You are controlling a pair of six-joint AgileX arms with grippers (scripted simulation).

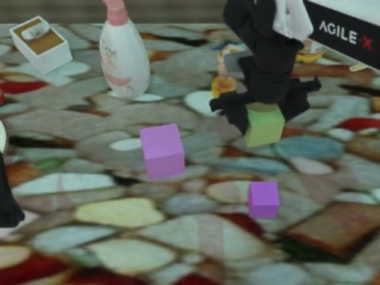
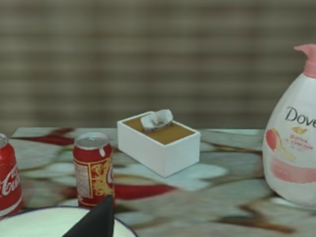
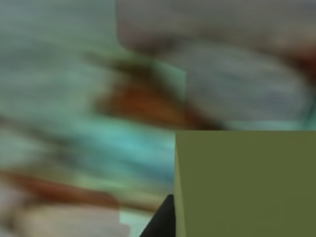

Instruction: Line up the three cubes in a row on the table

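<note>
My right gripper (image 1: 265, 116) is shut on the olive-green cube (image 1: 265, 126), right of the table's middle. In the right wrist view that cube (image 3: 247, 182) fills the near corner with a black fingertip (image 3: 163, 222) against its side. Whether it rests on the table (image 1: 124, 214) I cannot tell. The large light-purple cube (image 1: 162, 151) sits near the centre, left of the green one. Nearer the front lies the small deeper-purple cube (image 1: 263, 199), almost straight below the green one in the top view. My left arm (image 1: 7, 202) is parked at the left edge, one fingertip (image 2: 98, 219) showing.
A white lotion bottle (image 1: 123, 56) stands at the back, left of centre, and a white open box (image 1: 40, 43) stands at the back left. Two red cans (image 2: 93, 168) and a white dish (image 2: 44, 224) are near my left gripper. A small yellow-orange object (image 1: 223, 83) stands behind the green cube.
</note>
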